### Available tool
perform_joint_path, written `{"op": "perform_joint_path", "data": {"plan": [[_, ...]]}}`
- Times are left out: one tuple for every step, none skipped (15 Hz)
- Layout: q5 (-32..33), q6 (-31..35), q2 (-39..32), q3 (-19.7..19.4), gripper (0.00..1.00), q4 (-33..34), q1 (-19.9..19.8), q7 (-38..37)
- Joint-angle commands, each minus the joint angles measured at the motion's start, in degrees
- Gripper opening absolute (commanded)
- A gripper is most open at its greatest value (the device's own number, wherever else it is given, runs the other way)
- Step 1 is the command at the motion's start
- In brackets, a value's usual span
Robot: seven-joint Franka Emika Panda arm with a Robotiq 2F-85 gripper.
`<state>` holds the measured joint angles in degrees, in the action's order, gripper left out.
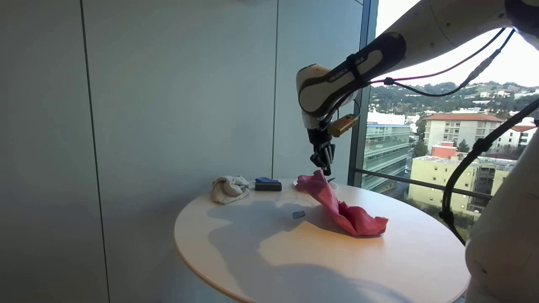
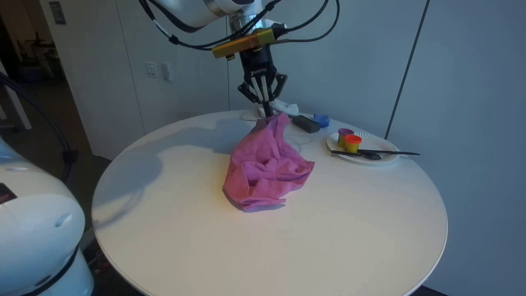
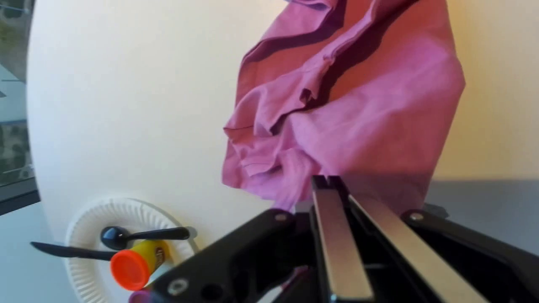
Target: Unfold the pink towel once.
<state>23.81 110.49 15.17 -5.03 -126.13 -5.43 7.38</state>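
Observation:
The pink towel (image 1: 326,195) lies crumpled on the round white table (image 2: 337,246), and one end rises up to my gripper (image 1: 326,171). In an exterior view the towel (image 2: 269,164) forms a raised peak at the fingertips of the gripper (image 2: 268,110), with its loose folds spread on the table. In the wrist view the towel (image 3: 391,126) stretches beyond the gripper (image 3: 327,182), whose fingertips are close together against the cloth. The gripper is shut on the towel's raised end. The exact pinched part is hidden behind the fingers.
A paper plate (image 2: 376,142) holds an orange-lidded tub (image 2: 352,144), a purple-lidded tub (image 2: 344,135), a black knife (image 2: 390,152) and a spoon (image 2: 372,156). A whitish cloth (image 1: 229,189) and a dark block (image 1: 268,186) with a blue item (image 1: 266,180) lie at the table's far edge.

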Motion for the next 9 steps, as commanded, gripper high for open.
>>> {"op": "perform_joint_path", "data": {"plan": [[10.7,-0.79,2.92,4.39,0.06,-1.9,-0.13,-7.88],[13.47,-2.39,2.47,5.81,0.05,-1.64,-0.14,-10.95],[16.42,-3.95,1.89,6.96,0.06,-1.48,0.19,-12.6],[16.61,-5.37,1.29,7.21,0.06,-1.25,0.81,-12.97],[15.34,-5.01,1.15,6.79,0.07,-1.51,1.59,-11.8],[9.7,-2.54,1.03,5.0,0.31,-1.72,2.66,-7.58],[6.08,0.13,1.06,3.83,0.32,-2.21,3.14,-5.36],[3.46,1.73,0.84,3.28,0.34,-2.6,3.3,-4.02],[0.55,3.78,0.18,2.47,0.41,-2.8,3.24,-2.16]]}}
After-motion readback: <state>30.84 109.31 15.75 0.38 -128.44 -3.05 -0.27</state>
